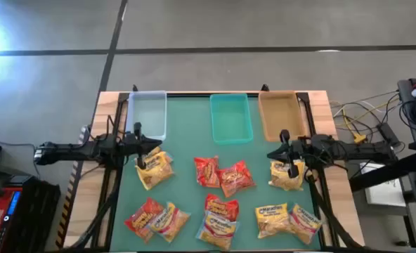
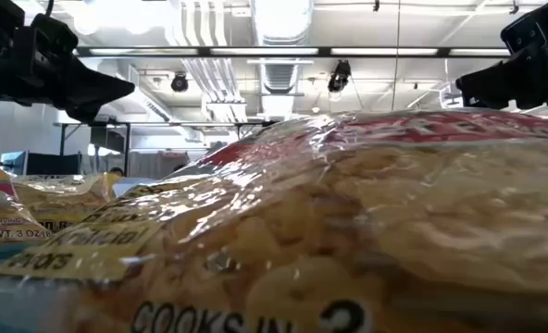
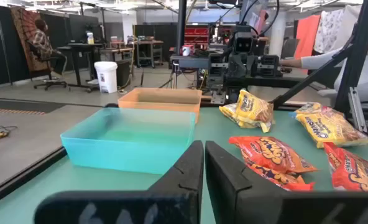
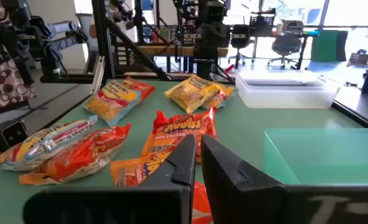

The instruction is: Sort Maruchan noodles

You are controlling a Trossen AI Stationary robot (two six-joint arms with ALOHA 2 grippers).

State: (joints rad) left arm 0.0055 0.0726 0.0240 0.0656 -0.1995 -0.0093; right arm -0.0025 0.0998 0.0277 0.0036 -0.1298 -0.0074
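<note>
Several Maruchan noodle packets lie flat on the green table: yellow ones, red ones, and mixed ones along the near edge. My left gripper hovers above the left yellow packet, shut and empty. My right gripper hovers over the right yellow packet, shut as well, with nothing between its fingers. Red packets lie ahead of each gripper.
Three bins stand in a row at the table's far edge: clear, teal and tan. A packet right in front of the low camera fills most of that view. Cables and gear lie off the table's right side.
</note>
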